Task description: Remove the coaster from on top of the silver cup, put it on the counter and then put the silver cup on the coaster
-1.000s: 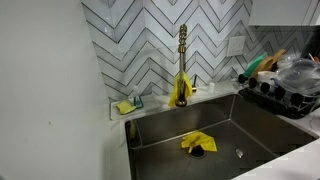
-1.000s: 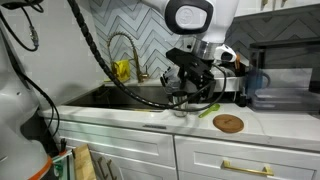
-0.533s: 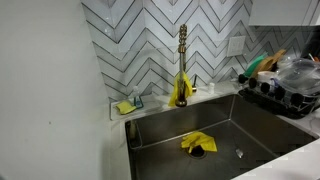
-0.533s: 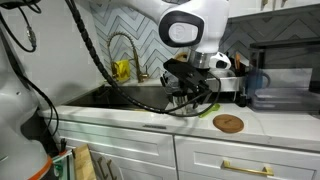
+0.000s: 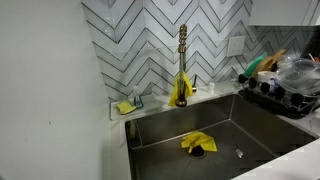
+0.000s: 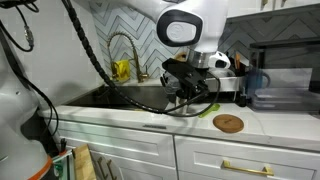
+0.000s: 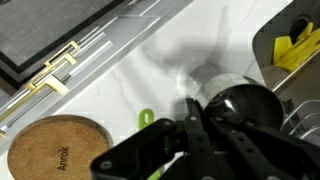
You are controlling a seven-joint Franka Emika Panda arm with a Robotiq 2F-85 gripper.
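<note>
Because the coaster (image 6: 228,123) already lies flat on the counter (image 6: 275,122), cork face up and back from the front edge, the first half of the task reads as complete. Lifting the silver cup is judged to be the step in hand.

Foreground: white cabinet fronts (image 6: 120,150) with a brass pull (image 6: 245,167).

Mid-ground: the gripper (image 6: 190,95) hangs low over the worktop between the sink (image 6: 110,97) and the coaster, wrist turned down so that the fingers approach the cup from above. In the wrist view the gripper (image 7: 188,140) fills the lower edge. The silver cup (image 7: 245,102) stands upright just beside it on the bare counter (image 7: 190,40), near the sink rim and apart from the coaster (image 7: 58,150). Its mouth is open and dark, with nothing visible inside. The fingers are nearly closed; whether they are pinching the cup's rim cannot be told, as the dark linkage masks the tips. A small green object (image 7: 146,118) lies on the counter between cup and coaster and may be brushed during the carry.

Background: the steel sink (image 5: 165,125) holds a crumpled yellow glove (image 5: 197,142) near its drain. A small tray (image 5: 136,100) on the ledge holds a yellow sponge (image 5: 124,107). The dish rack (image 5: 285,95) is loaded with dishes that cannot be told apart. A brass tap (image 5: 182,50) rises before the chevron-tiled wall (image 5: 140,40).
</note>
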